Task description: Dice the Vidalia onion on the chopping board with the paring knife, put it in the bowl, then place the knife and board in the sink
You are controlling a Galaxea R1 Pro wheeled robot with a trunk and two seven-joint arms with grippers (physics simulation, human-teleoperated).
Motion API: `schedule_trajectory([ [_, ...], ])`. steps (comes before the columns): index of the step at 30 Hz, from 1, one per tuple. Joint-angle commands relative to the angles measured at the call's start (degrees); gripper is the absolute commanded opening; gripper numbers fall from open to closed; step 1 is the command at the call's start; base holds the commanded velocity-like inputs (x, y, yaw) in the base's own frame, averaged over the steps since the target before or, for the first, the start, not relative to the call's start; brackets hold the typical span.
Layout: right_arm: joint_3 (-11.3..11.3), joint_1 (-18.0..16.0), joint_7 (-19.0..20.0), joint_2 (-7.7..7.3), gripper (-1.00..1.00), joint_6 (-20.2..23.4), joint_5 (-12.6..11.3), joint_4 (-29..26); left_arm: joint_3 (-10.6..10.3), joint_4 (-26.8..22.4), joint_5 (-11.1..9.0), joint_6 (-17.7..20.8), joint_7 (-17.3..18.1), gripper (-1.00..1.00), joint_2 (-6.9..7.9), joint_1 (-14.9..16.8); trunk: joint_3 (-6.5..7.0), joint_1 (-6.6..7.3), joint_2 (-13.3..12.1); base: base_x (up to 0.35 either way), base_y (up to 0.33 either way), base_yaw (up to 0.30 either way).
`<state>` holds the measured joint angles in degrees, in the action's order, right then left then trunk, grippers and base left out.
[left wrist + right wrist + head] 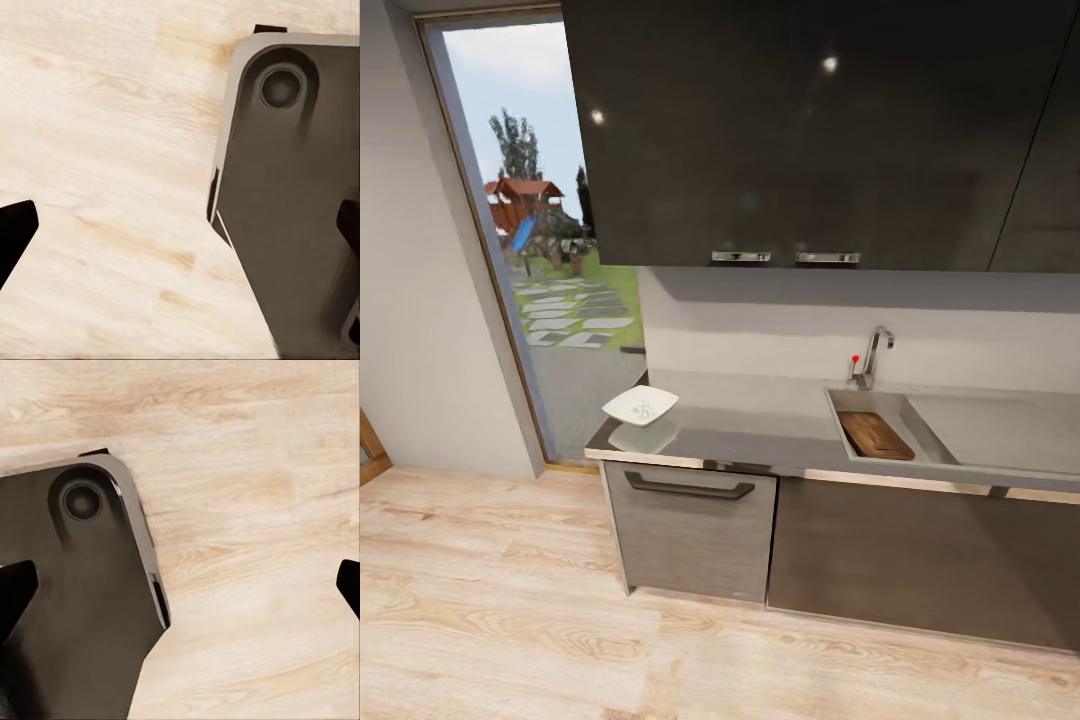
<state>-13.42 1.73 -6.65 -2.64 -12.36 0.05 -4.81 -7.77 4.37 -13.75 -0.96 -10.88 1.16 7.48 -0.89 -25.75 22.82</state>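
Both grippers hang over the wood floor (105, 150), fingers wide apart, nothing between them: left gripper (180, 232), right gripper (180, 585). Each wrist view also catches the robot's dark base (75, 607) below.

Outward, head view: countertop (760, 425) ahead; bowl (641, 405) near its left end, contents too small to tell. Chopping board (875, 435) lies inside the sink (920, 440), below the faucet (874, 357). Onion and paring knife: cannot make out.

Risks, as judgement:
- Knife may be hidden under or beside the board; a blind reach into the basin could knock it.
- Bowl sits close to the counter's corner; a careless arm swing could push it off.
- Base approaching too close could strike the lower cabinets (690, 530).
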Motion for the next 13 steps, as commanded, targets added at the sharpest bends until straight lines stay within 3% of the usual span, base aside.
schedule_trajectory([
  [1,-0.2,0.0,0.0,1.60,1.00,-0.6,0.1,-0.8,-0.5,0.1,-0.5,0.6,0.0,1.00,0.09,0.1,-0.10,-0.03,0.1,0.000,0.000,0.000],
  [5,-0.2,0.0,0.0,3.40,1.00,-1.1,-0.1,-1.4,-0.4,-0.1,-0.4,0.9,0.3,1.00,-0.11,0.1,-0.10,-0.03,0.1,0.000,0.000,0.000],
  [13,-0.2,0.0,0.0,3.51,1.00,-1.3,0.1,-1.6,-0.5,-0.2,-0.2,-0.9,0.4,1.00,0.37,0.1,-0.10,-0.03,0.1,0.000,0.000,0.000],
])
